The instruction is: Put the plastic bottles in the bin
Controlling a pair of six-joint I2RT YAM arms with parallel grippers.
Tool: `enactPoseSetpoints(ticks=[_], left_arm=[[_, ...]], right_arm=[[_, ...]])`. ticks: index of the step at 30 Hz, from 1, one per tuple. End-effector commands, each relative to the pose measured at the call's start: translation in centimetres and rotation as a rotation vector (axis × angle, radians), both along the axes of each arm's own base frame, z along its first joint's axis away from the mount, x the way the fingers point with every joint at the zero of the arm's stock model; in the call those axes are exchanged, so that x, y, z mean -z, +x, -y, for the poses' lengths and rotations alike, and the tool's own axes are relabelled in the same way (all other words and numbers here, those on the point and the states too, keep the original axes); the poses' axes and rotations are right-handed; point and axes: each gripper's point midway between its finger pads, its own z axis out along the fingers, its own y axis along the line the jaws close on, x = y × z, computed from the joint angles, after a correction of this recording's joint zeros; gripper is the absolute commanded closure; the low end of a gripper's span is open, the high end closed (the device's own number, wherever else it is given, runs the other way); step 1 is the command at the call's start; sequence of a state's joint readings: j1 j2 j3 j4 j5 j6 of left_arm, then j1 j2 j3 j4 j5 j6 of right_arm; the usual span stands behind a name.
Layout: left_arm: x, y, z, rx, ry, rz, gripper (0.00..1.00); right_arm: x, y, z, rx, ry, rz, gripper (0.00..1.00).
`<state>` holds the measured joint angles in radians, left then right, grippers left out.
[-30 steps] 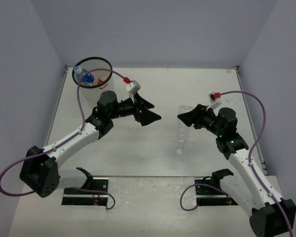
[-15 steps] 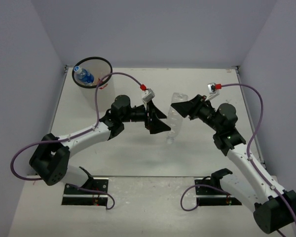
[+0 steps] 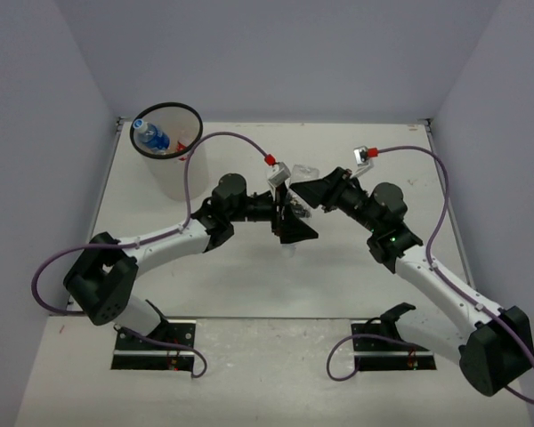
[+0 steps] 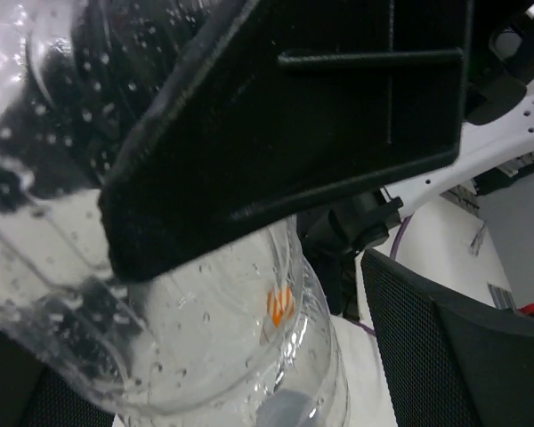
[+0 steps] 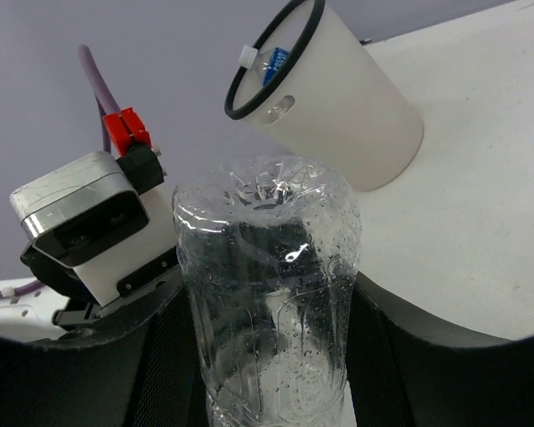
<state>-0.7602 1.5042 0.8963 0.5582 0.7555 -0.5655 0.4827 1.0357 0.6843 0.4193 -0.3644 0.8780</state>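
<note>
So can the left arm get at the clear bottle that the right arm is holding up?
Probably yes. The left pincer stands open with a finger on each side of the clear bottle, which the right pincer holds.

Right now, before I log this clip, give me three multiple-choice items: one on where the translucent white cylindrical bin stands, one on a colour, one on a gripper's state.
1. In the top view, where is the translucent white cylindrical bin with the black rim?
A. Far left corner
B. Far right corner
C. Between the arm bases

2. What colour is the label of the clear plastic bottle lying in that bin?
A. Green
B. Blue
C. Yellow

3. The right gripper is:
A. Open and empty
B. Shut on the plain clear plastic bottle
C. Out of view

Key:
1 A, it stands at the upper left of that view.
2 B, blue shows inside the rim.
3 B, the right wrist view shows the bottle clamped between its fingers.
</note>
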Motion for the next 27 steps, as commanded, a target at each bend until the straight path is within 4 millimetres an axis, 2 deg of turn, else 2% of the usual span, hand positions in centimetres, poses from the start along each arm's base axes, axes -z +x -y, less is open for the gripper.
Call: enactPoseSetpoints(ticks=[1, 7, 8, 10, 13, 14, 15, 17, 18, 20, 21, 22, 27], left_arm=[[-2.1, 0.5, 0.3, -0.025, -0.036, 0.052, 0.22], [-2.5, 0.5, -0.1, -0.04, -0.032, 0.057, 0.67], [-2.3, 0.6, -0.1, -0.052, -0.021, 0.056, 0.71], [-2.2, 0.6, -0.3, -0.059, -0.013, 0.052, 0.75], [-2.5, 0.4, -0.7, -0.07, -0.023, 0.07, 0.81], [-2.7, 0.5, -0.8, -0.08, -0.021, 0.078, 0.83], [-2.8, 0.7, -0.9, -0.094, -0.017, 0.083, 0.85], [-3.2, 0.8, -1.2, -0.108, -0.014, 0.106, 0.87], [-3.3, 0.9, -1.3, -0.119, -0.01, 0.118, 0.88], [-3.6, 1.1, -1.6, -0.139, 0.001, 0.134, 0.9], [-3.9, 1.5, -2.0, -0.176, 0.012, 0.143, 0.91], [-4.2, 1.9, -2.2, -0.197, 0.017, 0.159, 0.91], [-3.4, 5.9, -5.0, -0.48, 0.147, 0.129, 0.91]], right_arm=[[-4.3, -0.4, -1.7, -0.066, 0.052, 0.119, 1.0], [-3.6, 0.2, -1.1, 0.001, 0.049, 0.104, 1.0], [-3.5, 0.3, -0.9, 0.017, 0.045, 0.1, 1.0], [-3.6, 0.4, -0.4, 0.042, 0.034, 0.1, 0.95], [-3.2, 0.7, 1.1, 0.128, -0.002, 0.083, 0.62], [-3.4, 0.8, 1.7, 0.161, -0.005, 0.092, 0.45], [-3.4, 0.8, 2.2, 0.188, -0.016, 0.09, 0.32], [-3.9, 0.8, 3.1, 0.232, -0.037, 0.098, 0.19], [-4.0, 1.1, 3.6, 0.262, -0.058, 0.093, 0.07], [-3.9, 1.5, 4.5, 0.312, -0.108, 0.082, 0.01], [-3.1, 2.0, 5.4, 0.36, -0.153, 0.044, 0.01], [-3.4, 2.2, 5.9, 0.39, -0.186, 0.024, 0.01], [-2.9, 3.5, 11.2, 0.685, -0.258, -0.131, 0.01]])
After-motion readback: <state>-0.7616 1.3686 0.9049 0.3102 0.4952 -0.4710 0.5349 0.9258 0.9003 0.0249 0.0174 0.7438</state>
